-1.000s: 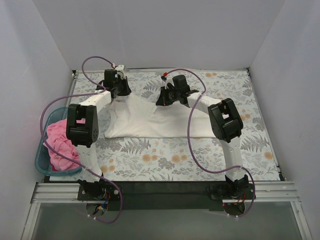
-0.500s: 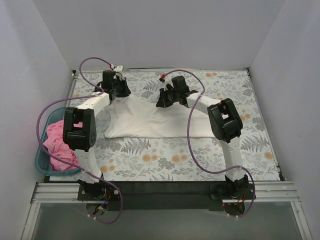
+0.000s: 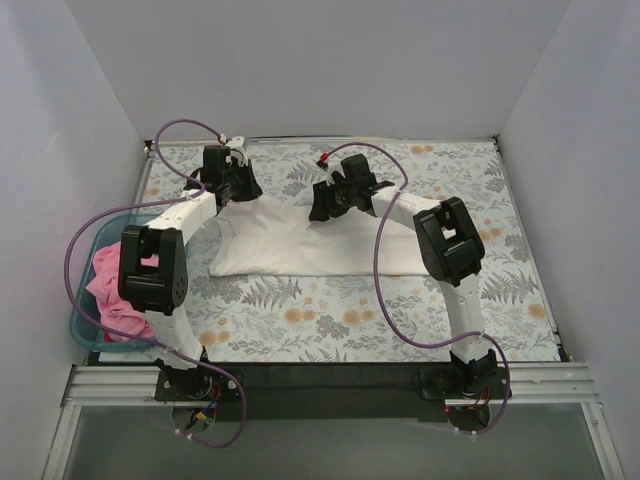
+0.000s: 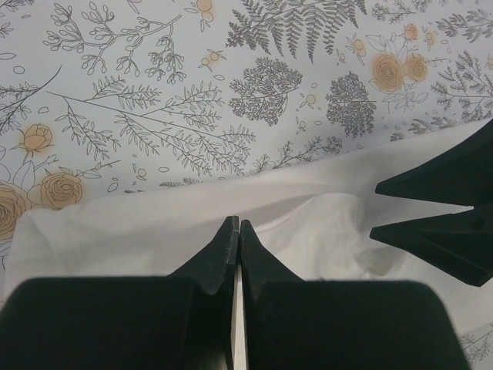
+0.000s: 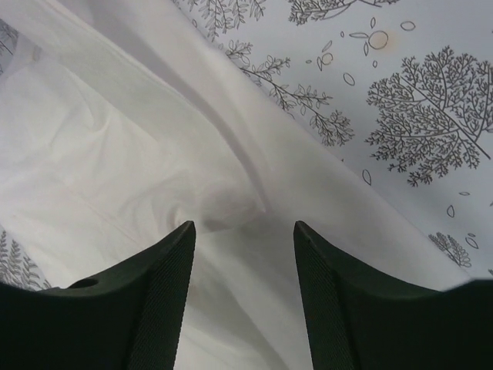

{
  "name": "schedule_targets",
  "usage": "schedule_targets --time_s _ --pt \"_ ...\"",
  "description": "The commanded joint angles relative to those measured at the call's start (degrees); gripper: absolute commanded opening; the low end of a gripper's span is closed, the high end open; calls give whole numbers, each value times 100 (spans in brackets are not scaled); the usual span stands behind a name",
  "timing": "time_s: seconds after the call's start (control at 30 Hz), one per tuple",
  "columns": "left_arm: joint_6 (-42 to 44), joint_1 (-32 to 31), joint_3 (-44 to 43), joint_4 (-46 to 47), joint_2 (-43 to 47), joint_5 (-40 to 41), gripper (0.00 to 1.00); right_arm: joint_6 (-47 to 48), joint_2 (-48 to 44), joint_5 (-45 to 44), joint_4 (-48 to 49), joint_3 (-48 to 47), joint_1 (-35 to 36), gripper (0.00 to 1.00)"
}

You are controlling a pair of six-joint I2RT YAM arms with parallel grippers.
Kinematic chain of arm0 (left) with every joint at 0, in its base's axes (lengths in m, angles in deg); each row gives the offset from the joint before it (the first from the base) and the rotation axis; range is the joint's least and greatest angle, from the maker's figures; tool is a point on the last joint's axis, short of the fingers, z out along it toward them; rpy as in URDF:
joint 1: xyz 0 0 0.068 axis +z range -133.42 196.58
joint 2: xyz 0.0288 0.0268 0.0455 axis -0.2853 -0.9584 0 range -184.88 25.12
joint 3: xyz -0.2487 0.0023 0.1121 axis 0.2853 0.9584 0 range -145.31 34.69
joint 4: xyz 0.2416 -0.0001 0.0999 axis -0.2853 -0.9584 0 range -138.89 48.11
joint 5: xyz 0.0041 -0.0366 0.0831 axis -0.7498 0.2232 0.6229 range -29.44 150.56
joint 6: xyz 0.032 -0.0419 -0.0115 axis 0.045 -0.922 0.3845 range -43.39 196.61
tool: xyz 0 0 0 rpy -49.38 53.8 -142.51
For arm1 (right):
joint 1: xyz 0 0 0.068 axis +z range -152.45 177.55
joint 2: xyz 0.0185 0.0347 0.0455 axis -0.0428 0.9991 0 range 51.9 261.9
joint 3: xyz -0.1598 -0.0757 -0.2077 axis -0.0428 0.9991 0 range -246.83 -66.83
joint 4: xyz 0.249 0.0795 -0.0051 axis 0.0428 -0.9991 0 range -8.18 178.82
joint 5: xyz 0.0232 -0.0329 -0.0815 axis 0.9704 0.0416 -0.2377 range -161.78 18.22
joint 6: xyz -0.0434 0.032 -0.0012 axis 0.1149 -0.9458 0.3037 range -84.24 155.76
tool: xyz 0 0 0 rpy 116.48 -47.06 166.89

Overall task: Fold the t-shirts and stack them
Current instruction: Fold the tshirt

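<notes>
The white fabric t-shirt [image 3: 300, 240] lies spread at the middle of the table [image 3: 350, 320], toward the far edge, with its long axis running left to right. The left gripper [image 4: 235, 225] is closed and appears to pinch the shirt's far-left corner. The right gripper [image 5: 243, 225] is half parted and empty, directly above the far hem.

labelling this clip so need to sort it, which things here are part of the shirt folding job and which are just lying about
Part of the job:
white t-shirt
pink t-shirt, heaped in the basket

Just there:
teal basket, which only holds the pink one
floral tablecloth
</notes>
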Motion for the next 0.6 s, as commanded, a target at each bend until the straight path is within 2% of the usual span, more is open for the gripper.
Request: schedule_targets --time_s 0.0,0.2,0.57 --pt "-31 -58 -9 -87 330 81 0 30 -480 -297 -235 180 17 53" --pt "-31 -111 -27 -201 453 142 0 -5 -1280 -675 -367 917 17 61" --pt "-207 -120 570 -245 1085 292 0 -216 -2387 -693 -358 2113 17 62"
